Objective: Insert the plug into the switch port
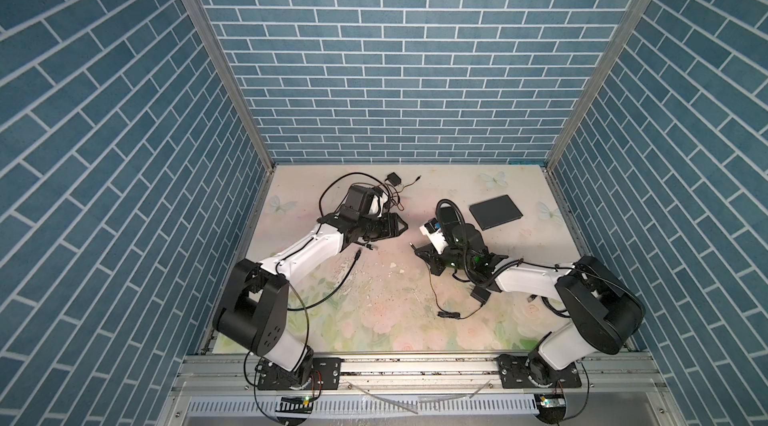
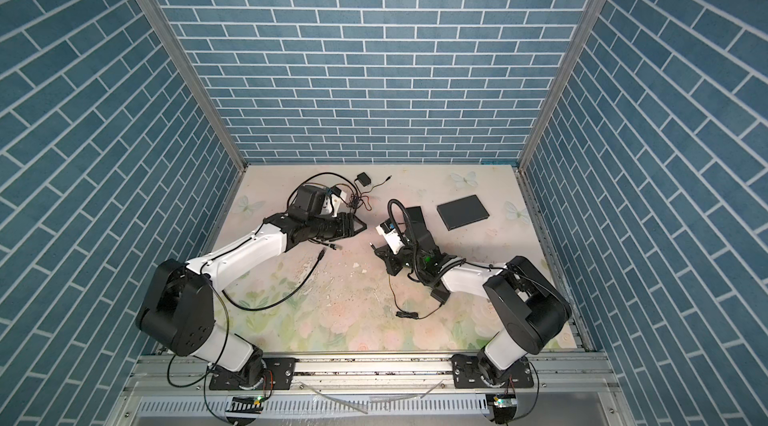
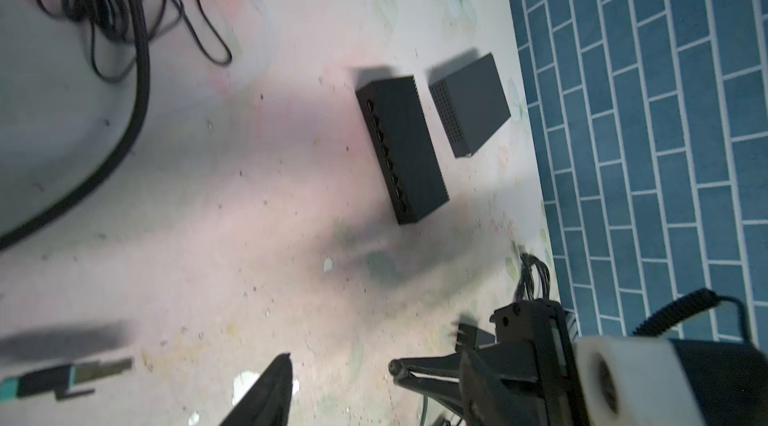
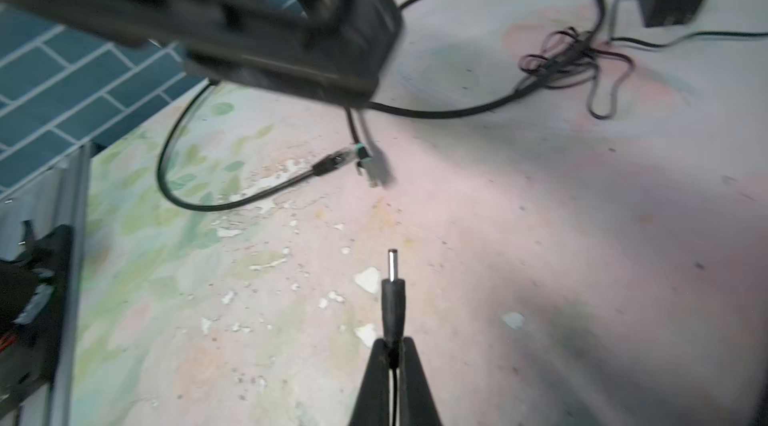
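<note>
On the left, my left claw (image 1: 400, 228) looks spread. Its wrist view shows both fingers, with nothing held between them. The teal-booted Ethernet plug (image 3: 79, 374) sits just beside that claw, outside its grip. It is too blurred for me to tell whether it rests on the surface (image 1: 374, 320). Toward the middle, my right claw (image 4: 392, 343) is pressed together on the rear of the barrel plug (image 4: 392, 295), with the metal tip pointing left, away from the switch. The network switch (image 3: 409, 145) lies far right, its row of ports facing left. In both top views my right arm partly covers it. I see no round power socket on the faces in view, so I could steer for the wrong opening. The pinch is far back on the plug, so any skewed contact could swivel it in the claw. Its thin cord trails under the right arm and could snag as I turn. The two claws are near each other, so a careless swing risks a knock. A vented black box (image 3: 469, 108) sits just beside the switch, close to the right wall (image 3: 644, 154), which makes it tight there. The near middle of the surface is where I have room to turn.
</note>
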Robot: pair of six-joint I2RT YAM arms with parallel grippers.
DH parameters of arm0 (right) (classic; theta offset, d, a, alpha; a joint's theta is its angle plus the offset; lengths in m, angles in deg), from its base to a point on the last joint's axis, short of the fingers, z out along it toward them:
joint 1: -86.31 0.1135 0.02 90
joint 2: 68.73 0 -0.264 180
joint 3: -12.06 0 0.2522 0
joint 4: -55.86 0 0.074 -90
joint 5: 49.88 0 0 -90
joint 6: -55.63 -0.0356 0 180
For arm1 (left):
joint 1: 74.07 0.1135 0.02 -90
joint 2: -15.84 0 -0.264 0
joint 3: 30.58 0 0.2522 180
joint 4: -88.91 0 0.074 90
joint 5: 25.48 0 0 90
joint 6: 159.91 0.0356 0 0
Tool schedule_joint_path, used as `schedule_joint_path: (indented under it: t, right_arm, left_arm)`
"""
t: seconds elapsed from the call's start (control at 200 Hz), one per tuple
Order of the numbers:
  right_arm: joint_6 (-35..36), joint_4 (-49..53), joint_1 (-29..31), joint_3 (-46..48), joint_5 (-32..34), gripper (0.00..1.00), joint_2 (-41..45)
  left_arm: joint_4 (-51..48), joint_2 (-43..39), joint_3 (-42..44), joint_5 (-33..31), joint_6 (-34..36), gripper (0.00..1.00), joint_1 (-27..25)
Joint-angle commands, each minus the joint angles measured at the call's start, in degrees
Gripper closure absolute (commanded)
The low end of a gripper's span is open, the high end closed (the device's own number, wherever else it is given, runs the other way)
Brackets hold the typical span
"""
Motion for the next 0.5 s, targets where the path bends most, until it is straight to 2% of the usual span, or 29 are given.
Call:
schedule_joint_path:
  t: [0.0,0.1,0.235,0.37,0.495]
  right_arm:
    - [-2.27,7.06,-3.62,-2.89,7.98,0.98,2.65]
    - [-4.68,10.33,-7.71,-4.22,13.49,0.97,2.78]
    - [-7.57,12.53,-13.17,-5.7,19.35,0.97,1.49]
    - [-7.51,14.42,-17.8,-8.52,18.39,0.97,-1.2]
    - [-6.46,15.71,-21.61,-11.99,14.28,0.97,-5.77]
  left_arm:
    - [-4.81,6.43,-4.44,-6.8,3.05,0.35,-2.52]
    - [-6.9,12.13,-10.67,-11.67,4.45,0.34,-5.77]
    - [-5.26,19.92,-16.61,-13.09,2.15,0.33,-8.81]
    - [-3.19,26.14,-20.97,-14.47,0.1,0.31,-11.22]
    - [-0.92,29.6,-22.97,-15.51,-2.04,0.3,-11.89]
